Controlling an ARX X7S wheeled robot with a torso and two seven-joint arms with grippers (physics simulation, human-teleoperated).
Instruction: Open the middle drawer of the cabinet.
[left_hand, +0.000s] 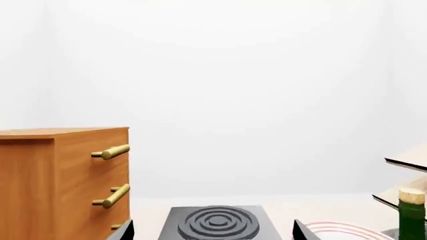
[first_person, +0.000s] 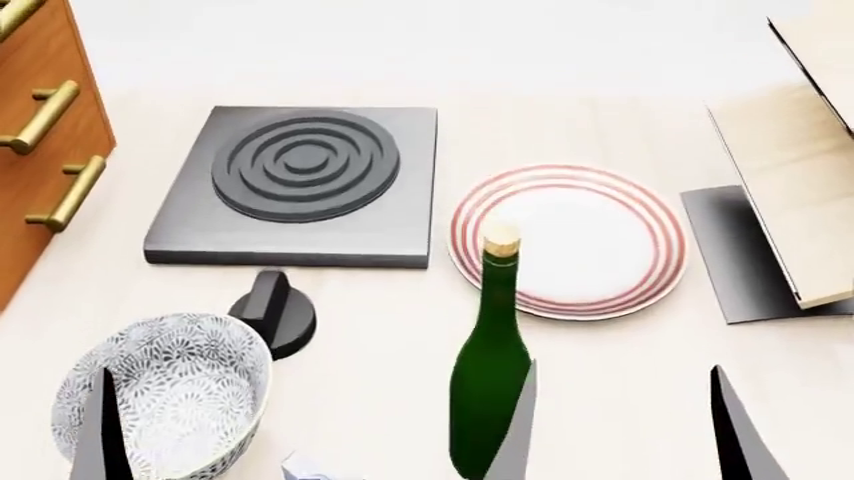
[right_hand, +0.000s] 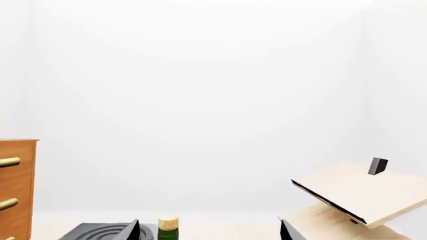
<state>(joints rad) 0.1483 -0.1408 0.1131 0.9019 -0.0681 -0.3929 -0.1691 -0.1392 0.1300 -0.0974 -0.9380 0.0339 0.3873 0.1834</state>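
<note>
The orange-brown cabinet (first_person: 40, 60) stands at the far left of the head view, and also shows in the left wrist view (left_hand: 63, 180) and the right wrist view (right_hand: 17, 185). Its middle drawer's brass handle (left_hand: 112, 196) is the second of three (first_person: 38, 117); the drawer fronts look flush. My left gripper (left_hand: 213, 231) is open and empty, well back from the cabinet; one finger (first_person: 104, 430) shows over the bowl. My right gripper (first_person: 621, 430) is open and empty at the near edge, and also shows in the right wrist view (right_hand: 210, 231).
A grey hotplate (first_person: 300, 185) lies right of the cabinet. A patterned bowl (first_person: 167, 385) and a black knob (first_person: 274, 312) sit near my left gripper. A green bottle (first_person: 487, 390) stands beside my right gripper's left finger. A red-striped plate (first_person: 574, 240) and a light-wood rack (first_person: 801, 180) are at the right.
</note>
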